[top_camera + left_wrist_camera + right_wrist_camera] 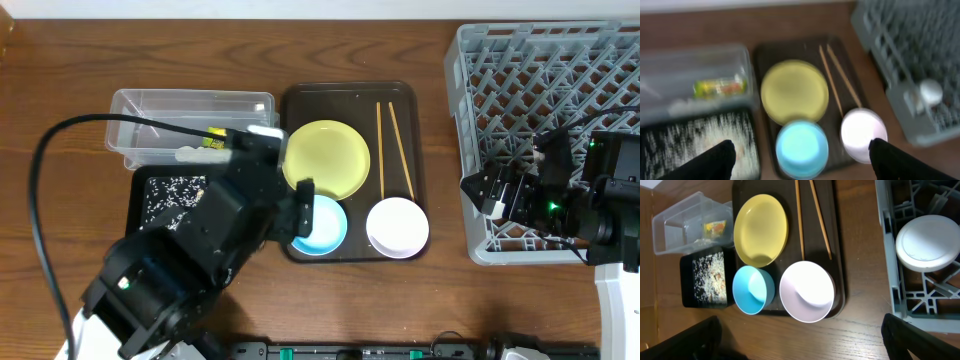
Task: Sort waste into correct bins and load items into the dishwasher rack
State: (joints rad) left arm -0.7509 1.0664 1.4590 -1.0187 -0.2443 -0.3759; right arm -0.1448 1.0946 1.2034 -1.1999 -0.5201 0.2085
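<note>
The yellow plate (325,158), chopsticks (395,150), light blue bowl (324,226) and pinkish-white bowl (397,227) lie on the brown serving tray (350,95). The snack wrapper (213,137) lies in the clear tub (190,103), with a whitish scrap (191,153) at its front. Rice scraps cover the black tray (163,200). My left gripper (801,152) is open and empty above the blue bowl (801,146). My right gripper (801,332) is open and empty over bare table, near the grey rack's (550,90) front left corner.
A white round object (927,242) lies in the rack near its front left corner. The left arm's black cable (40,170) loops over the table's left side. The left arm covers part of the black tray.
</note>
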